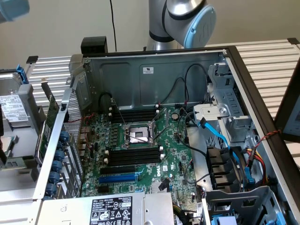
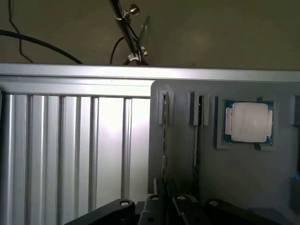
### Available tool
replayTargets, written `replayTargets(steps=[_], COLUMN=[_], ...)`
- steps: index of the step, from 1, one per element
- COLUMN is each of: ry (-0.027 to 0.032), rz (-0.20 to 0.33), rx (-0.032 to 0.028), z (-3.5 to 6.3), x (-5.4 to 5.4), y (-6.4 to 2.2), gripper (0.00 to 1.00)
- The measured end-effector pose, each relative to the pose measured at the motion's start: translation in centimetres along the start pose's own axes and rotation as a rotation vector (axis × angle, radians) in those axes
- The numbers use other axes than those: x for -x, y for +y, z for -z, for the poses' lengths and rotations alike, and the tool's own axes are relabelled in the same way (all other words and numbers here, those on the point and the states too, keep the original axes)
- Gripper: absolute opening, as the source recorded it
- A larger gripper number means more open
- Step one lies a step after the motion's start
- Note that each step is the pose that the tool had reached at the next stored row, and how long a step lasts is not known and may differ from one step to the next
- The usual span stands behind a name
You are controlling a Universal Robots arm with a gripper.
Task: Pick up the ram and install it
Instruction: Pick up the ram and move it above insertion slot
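In the wrist view a grey holder [image 2: 187, 154] lies on a ribbed metal table [image 2: 70, 140]. Two narrow grooves are cut in it. A thin stick stands edge-on in each, one [image 2: 164, 136] and the other [image 2: 197, 136]; they look like the ram, though their faces are hidden. My gripper's [image 2: 159, 206] black body is close over the near end of the first stick. In the exterior view the open computer case [image 1: 154, 70] shows the motherboard [image 1: 173, 159], with empty black memory slots [image 1: 133, 154] beside the CPU socket [image 1: 139, 134].
A processor chip [image 2: 247, 121] rests in a recess of the holder beyond the grooves. In the exterior view a larger green card with a metal bracket [image 1: 49, 123] leans outside the case on the left. Blue and black cables [image 1: 220, 140] run on the right. The arm's base [image 1: 180, 21] stands behind the case.
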State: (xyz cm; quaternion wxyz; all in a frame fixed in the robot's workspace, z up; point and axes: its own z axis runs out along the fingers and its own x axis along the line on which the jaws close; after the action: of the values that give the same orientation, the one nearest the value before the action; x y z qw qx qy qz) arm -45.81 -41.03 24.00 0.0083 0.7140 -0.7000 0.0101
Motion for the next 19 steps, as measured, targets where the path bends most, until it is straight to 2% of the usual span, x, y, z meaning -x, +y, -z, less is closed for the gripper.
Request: replayTargets(steps=[9,19], ry=[0.0,-0.0035], rz=[0.002,0.003], rx=[0.0,0.0001], z=[4.1,8.6], x=[-0.2,-1.7], y=[-0.39,-2.64], gripper=[0.13,0.13])
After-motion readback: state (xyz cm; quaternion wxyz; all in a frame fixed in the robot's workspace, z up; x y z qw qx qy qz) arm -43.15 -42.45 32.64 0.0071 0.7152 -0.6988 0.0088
